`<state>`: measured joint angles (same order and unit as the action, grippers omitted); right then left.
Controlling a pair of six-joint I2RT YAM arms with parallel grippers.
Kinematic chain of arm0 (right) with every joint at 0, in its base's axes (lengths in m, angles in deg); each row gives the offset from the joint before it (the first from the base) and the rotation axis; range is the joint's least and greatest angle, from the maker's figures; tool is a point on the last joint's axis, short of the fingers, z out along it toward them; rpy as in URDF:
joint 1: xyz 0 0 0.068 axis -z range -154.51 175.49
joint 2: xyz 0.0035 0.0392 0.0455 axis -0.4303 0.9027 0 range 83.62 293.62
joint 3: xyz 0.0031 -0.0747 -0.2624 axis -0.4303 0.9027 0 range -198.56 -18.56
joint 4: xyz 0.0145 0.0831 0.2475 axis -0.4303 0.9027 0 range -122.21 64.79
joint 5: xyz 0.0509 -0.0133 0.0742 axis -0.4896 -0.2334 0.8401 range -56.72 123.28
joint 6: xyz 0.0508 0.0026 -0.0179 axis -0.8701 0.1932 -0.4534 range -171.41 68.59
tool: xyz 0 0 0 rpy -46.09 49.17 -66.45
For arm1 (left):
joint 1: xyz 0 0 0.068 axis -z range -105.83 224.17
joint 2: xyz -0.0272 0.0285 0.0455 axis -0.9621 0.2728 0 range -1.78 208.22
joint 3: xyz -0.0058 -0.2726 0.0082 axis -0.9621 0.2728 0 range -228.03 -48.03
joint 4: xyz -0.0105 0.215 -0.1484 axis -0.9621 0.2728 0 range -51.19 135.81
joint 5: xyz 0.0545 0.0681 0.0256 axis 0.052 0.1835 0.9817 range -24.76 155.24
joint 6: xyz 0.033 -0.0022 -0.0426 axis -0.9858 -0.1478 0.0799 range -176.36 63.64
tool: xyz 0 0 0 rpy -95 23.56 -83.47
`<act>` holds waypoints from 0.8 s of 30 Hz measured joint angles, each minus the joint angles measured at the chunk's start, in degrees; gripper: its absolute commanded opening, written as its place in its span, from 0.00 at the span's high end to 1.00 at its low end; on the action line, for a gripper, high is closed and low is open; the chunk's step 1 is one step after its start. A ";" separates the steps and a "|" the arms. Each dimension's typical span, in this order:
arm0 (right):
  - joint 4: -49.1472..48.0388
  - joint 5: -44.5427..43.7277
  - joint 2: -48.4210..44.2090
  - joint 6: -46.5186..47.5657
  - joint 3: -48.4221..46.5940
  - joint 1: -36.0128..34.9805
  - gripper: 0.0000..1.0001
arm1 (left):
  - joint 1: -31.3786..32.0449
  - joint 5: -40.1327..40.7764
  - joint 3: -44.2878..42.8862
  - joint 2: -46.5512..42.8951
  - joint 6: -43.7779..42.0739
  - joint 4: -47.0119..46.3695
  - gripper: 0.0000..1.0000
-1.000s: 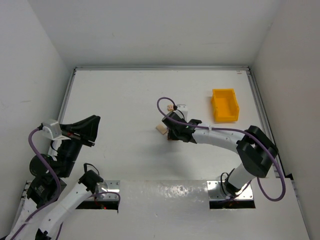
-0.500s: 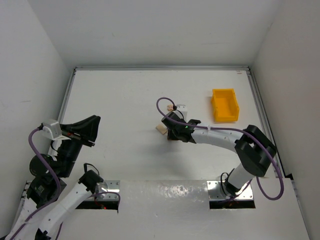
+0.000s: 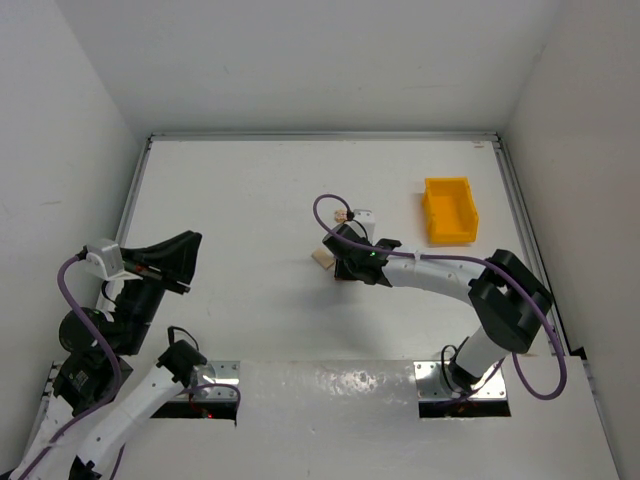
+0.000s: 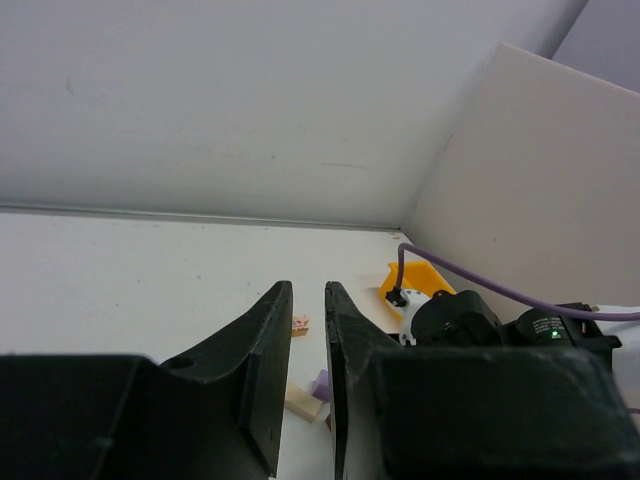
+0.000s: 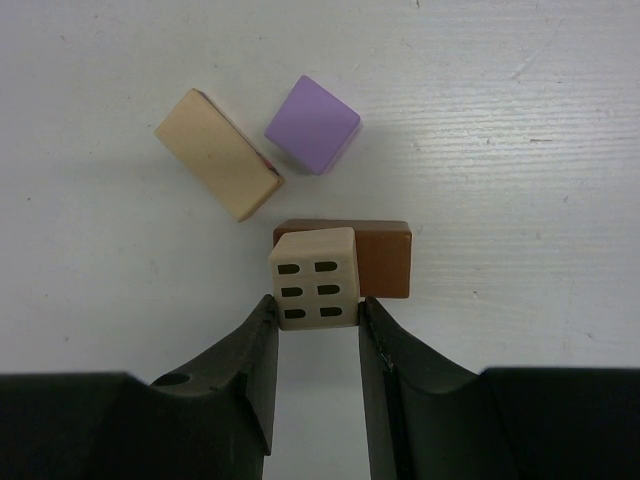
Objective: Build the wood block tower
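Note:
In the right wrist view my right gripper [image 5: 315,305] is shut on a cream block [image 5: 315,277] with dark window slots. It sits against the left end of a dark brown block [image 5: 385,260] lying on the table. A purple cube [image 5: 312,124] and a light tan bar [image 5: 217,154] lie just beyond. From above, the right gripper [image 3: 345,262] is at mid-table beside the tan bar [image 3: 322,258]. A small pinkish block [image 3: 341,215] lies farther back. My left gripper [image 3: 190,262] hovers at the left, jaws slightly apart and empty [image 4: 308,290].
A yellow plastic bin [image 3: 449,210] stands at the back right, also seen in the left wrist view [image 4: 415,280]. White walls close in the table on three sides. A purple cable loops over the right wrist [image 3: 325,205].

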<state>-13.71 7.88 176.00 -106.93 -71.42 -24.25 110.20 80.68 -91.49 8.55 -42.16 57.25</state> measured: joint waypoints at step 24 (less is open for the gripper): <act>-0.09 -0.07 -0.02 -0.90 0.79 -0.02 0.62 | 0.04 -0.02 0.00 0.00 0.00 0.28 0.83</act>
<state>-13.80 7.81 175.98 -107.83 -70.64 -24.27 110.24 80.66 -91.49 8.55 -42.16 57.53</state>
